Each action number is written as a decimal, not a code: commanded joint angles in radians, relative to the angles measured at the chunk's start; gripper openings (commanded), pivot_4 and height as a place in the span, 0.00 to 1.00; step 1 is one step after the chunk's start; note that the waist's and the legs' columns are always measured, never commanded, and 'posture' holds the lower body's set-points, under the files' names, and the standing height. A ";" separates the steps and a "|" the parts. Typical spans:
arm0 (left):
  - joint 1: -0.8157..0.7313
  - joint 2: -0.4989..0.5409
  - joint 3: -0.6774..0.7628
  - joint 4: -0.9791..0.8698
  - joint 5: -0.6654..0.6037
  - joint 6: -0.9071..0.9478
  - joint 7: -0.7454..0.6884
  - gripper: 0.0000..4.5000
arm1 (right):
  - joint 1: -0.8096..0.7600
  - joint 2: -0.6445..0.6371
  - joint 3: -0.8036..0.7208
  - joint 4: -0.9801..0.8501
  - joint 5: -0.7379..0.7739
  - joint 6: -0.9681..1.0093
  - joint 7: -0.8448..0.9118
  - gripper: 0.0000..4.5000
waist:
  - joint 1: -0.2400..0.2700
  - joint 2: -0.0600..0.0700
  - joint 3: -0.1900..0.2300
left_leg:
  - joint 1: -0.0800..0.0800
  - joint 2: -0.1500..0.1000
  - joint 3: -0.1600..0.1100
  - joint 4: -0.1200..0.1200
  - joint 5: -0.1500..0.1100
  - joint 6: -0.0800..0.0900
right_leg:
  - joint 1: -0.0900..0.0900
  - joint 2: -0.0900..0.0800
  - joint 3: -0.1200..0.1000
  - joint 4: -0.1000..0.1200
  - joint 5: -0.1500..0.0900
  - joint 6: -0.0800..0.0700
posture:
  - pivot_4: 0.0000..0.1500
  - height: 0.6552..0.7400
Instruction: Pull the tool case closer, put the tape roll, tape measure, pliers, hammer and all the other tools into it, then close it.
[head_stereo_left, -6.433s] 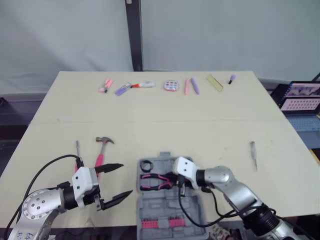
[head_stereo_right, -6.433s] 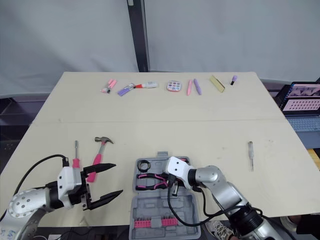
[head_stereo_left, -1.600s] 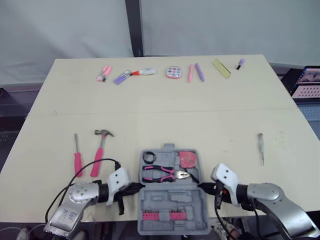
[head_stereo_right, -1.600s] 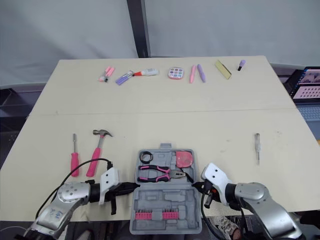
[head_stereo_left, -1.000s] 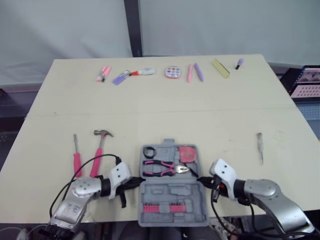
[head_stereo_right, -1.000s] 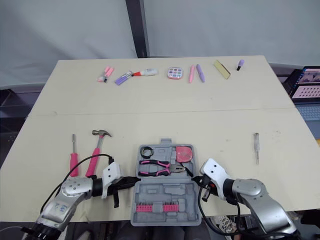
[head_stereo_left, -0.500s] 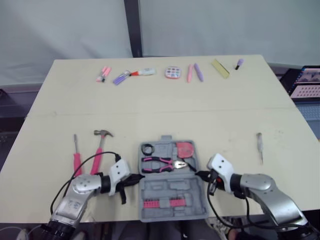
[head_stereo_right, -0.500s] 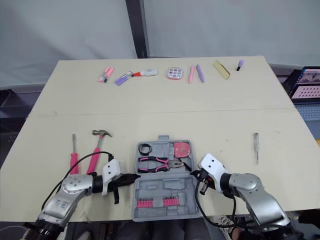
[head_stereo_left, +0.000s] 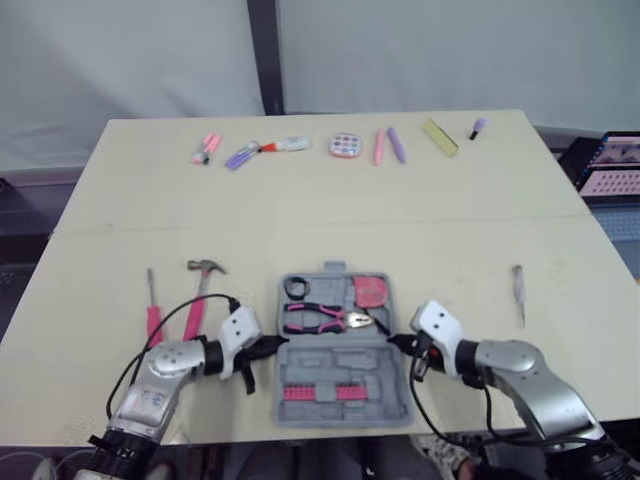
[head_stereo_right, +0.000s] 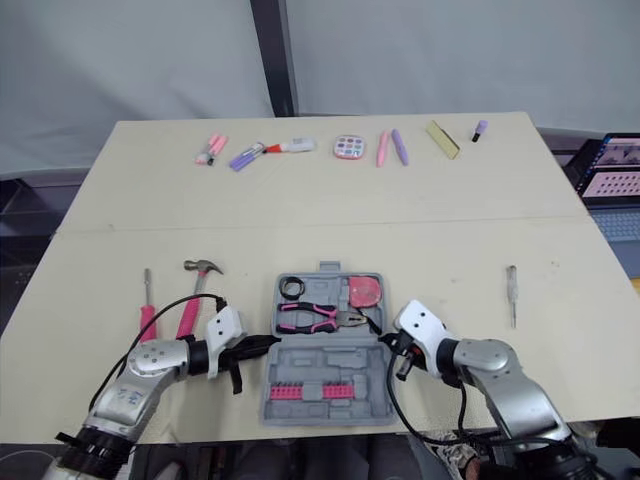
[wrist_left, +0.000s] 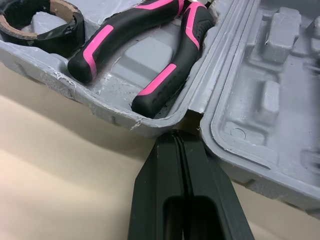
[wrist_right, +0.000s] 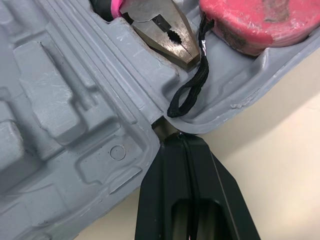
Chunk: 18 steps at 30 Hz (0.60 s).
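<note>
The grey tool case (head_stereo_left: 345, 365) lies open near the table's front edge. A black tape roll (head_stereo_left: 295, 288), pink-handled pliers (head_stereo_left: 318, 318) and a pink tape measure (head_stereo_left: 372, 292) sit in its far half. My left gripper (head_stereo_left: 272, 345) is shut, its tip pressed into the hinge notch on the case's left side (wrist_left: 192, 117). My right gripper (head_stereo_left: 396, 343) is shut against the hinge notch on the right side (wrist_right: 159, 124). A pink-handled hammer (head_stereo_left: 198, 296) and a pink screwdriver (head_stereo_left: 153, 312) lie left of the case. A small grey screwdriver (head_stereo_left: 519, 292) lies far right.
A pink bit holder (head_stereo_left: 320, 392) sits in the case's near half. Pens, markers and small items (head_stereo_left: 345, 145) line the table's far edge. A laptop screen (head_stereo_left: 610, 170) stands off the table at the right. A dark pole (head_stereo_left: 262, 55) rises behind.
The case has slid away from the front edge, further onto the table, with both shut grippers moving along at its hinge. Hammer and screwdrivers have stayed put.
</note>
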 joint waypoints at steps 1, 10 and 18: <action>-0.010 -0.017 -0.002 -0.014 -0.003 -0.012 0.009 0.01 | -0.021 0.021 0.025 0.009 -0.003 -0.010 -0.011 0.00 | 0.000 0.000 0.000 | 0.000 0.000 0.000 0.000 0.000 0.000 | 0.000 0.000 0.000 0.000 0.000 0.000 | 1.00 1.00; -0.012 -0.015 0.008 -0.012 -0.004 -0.013 0.013 0.01 | -0.058 0.037 0.024 0.043 -0.008 -0.016 -0.004 0.00 | -0.001 0.000 0.000 | 0.000 0.000 0.000 0.000 0.000 0.000 | 0.000 0.000 0.000 0.000 0.000 0.000 | 1.00 1.00; -0.025 -0.022 0.015 0.007 -0.004 -0.016 0.022 0.01 | -0.068 0.043 0.020 0.052 -0.008 -0.018 -0.007 0.00 | -0.001 0.000 0.000 | 0.000 0.000 0.000 0.000 0.000 0.000 | 0.000 0.000 0.000 0.000 0.000 0.000 | 1.00 1.00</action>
